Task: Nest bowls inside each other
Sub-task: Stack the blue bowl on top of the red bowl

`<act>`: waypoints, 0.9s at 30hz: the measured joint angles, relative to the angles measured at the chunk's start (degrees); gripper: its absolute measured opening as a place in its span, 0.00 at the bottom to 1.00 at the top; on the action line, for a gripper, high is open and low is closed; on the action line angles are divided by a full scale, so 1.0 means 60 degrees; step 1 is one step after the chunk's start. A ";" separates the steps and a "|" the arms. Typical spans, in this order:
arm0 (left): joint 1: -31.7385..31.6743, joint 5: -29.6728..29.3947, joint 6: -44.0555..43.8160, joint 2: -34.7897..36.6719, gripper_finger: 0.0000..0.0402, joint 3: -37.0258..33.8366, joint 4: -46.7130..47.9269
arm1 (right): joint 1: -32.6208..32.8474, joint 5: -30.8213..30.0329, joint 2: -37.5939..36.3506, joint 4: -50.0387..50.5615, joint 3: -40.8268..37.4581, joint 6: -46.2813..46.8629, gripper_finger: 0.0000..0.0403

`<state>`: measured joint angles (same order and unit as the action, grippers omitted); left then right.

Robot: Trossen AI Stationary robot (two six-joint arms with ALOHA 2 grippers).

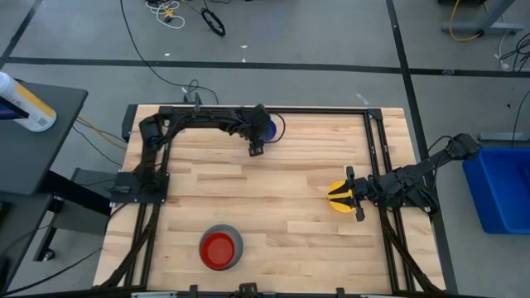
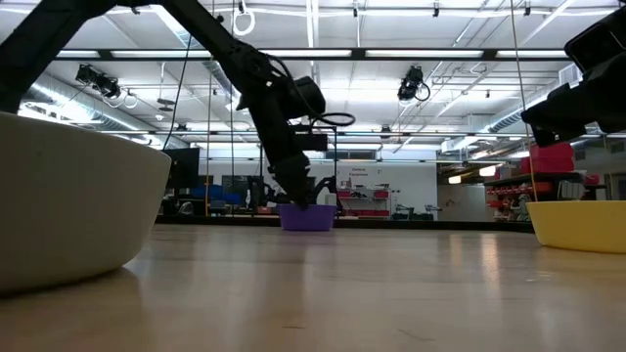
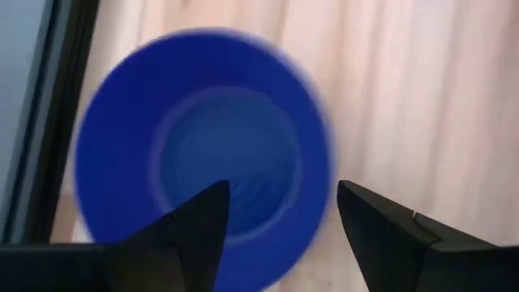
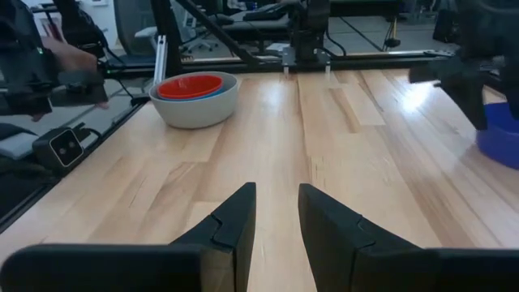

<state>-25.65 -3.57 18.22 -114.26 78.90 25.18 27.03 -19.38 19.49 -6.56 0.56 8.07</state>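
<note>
One slip could tip the dark blue bowl, because the spread-wide left gripper straddles only its rim.

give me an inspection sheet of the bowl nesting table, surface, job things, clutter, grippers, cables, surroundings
Surface: wooden table, black frame.
Job's things: red bowl nested over a light blue bowl in the grey bowl, near edge; dark blue bowl at far edge; yellow bowl at right.
Clutter: nothing seen.
Grippers: left gripper open, straddling the dark blue bowl's rim; right gripper above the yellow bowl, partly open, nothing seen between its fingers.
Cables: black and yellow cables on floor.
Surroundings: blue bin, side table with bottle.
</note>
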 joint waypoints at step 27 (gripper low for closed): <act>0.3980 -0.3342 -0.1333 0.2294 0.01 0.0091 0.3267 | 0.0007 0.0098 0.0008 0.0332 0.0000 0.0369 0.25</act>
<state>-1.77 -23.62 10.22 -100.50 79.44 44.78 27.07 -18.79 19.54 -4.56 0.56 10.28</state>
